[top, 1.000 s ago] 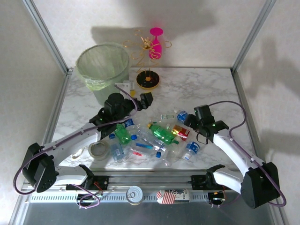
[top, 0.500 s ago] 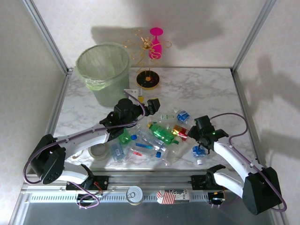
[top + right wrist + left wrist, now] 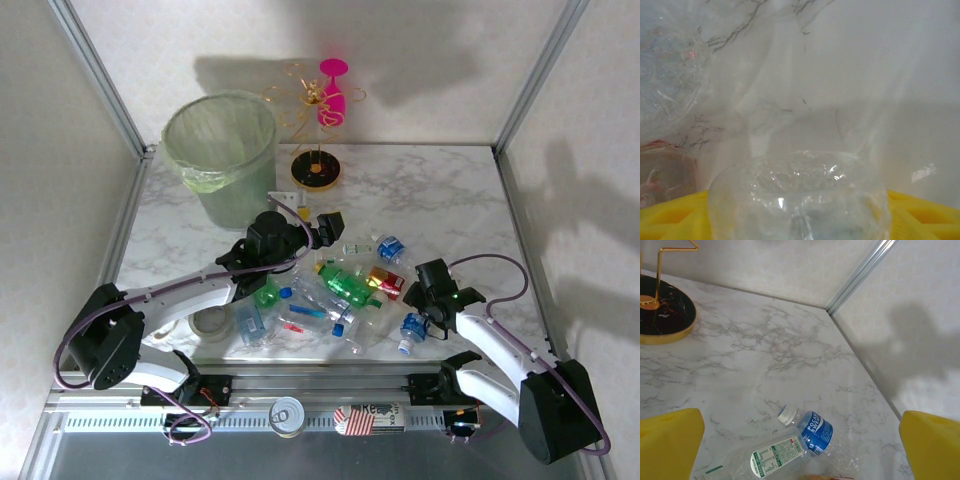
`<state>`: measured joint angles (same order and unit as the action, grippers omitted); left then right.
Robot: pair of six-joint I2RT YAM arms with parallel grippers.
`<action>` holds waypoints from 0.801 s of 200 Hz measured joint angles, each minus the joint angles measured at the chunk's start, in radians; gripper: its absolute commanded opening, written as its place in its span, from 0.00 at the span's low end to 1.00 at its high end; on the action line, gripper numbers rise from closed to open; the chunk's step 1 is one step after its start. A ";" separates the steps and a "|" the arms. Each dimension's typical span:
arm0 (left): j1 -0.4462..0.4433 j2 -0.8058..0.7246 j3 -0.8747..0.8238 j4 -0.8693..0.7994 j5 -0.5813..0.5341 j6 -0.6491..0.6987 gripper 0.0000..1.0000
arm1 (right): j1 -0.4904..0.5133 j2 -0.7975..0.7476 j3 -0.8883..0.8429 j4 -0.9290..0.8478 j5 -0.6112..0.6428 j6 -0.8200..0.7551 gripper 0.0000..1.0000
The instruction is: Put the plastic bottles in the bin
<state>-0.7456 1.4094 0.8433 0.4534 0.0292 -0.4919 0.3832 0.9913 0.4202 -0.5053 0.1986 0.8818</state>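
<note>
Top external view puts my right pincer (image 3: 418,316) near the near right corner of the white marble bench (image 3: 450,190). It is closed on a small clear plastic bottle with a blue label (image 3: 408,335), whose free end points toward the near edge. In the right wrist view, crinkled clear plastic sits squeezed between my yellow pads (image 3: 670,215), so I judge the hold firm enough to carry. I cannot tell whether the bottle is off the bench.

My left pincer (image 3: 328,222) hovers over the far side of the heap of plastic bottles (image 3: 330,295), which lies mid-bench toward the near edge. Its yellow fingers (image 3: 670,445) stand wide apart with nothing between them. Below them in the left wrist view lie a clear bottle with a blue Pocari Sweat label (image 3: 812,432) and a clear bottle with a white and green label (image 3: 771,457), close together. I read the wide spread as readiness to come down over one of these.

The round grey-green bin with a pale green liner (image 3: 235,195) stands at the far left corner, well apart from my right pincer and nearer my left arm. Carrying the held bottle there means crossing the heap and that arm, so I judge a clash the main risk.
</note>
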 measured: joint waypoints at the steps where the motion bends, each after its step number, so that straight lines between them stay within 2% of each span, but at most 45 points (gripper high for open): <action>1: 0.000 0.000 0.000 0.000 0.000 -0.001 0.99 | 0.000 0.000 0.000 0.000 -0.001 -0.002 0.64; 13: 0.000 0.000 0.000 0.000 -0.003 -0.003 1.00 | 0.000 0.001 0.000 0.007 -0.001 -0.004 0.62; 27: 0.000 0.000 0.000 0.000 -0.005 -0.003 1.00 | 0.000 0.000 0.006 0.008 -0.008 -0.020 0.51; 54: 0.000 -0.002 -0.001 0.000 -0.016 -0.003 1.00 | 0.000 -0.015 0.051 0.001 -0.021 -0.068 0.43; 105: 0.000 -0.021 -0.001 0.000 -0.038 0.011 1.00 | 0.000 0.010 0.332 0.029 -0.063 -0.197 0.42; 130: 0.000 -0.034 -0.001 0.000 -0.024 0.035 1.00 | 0.000 0.085 0.466 0.140 -0.152 -0.239 0.38; 160: 0.000 -0.052 -0.001 0.000 0.035 0.055 1.00 | 0.001 0.163 0.505 0.326 -0.288 -0.239 0.35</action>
<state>-0.7456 1.3575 0.8421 0.4530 0.0647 -0.4366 0.3843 1.1545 0.9253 -0.1791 -0.0895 0.6426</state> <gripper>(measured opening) 0.995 0.596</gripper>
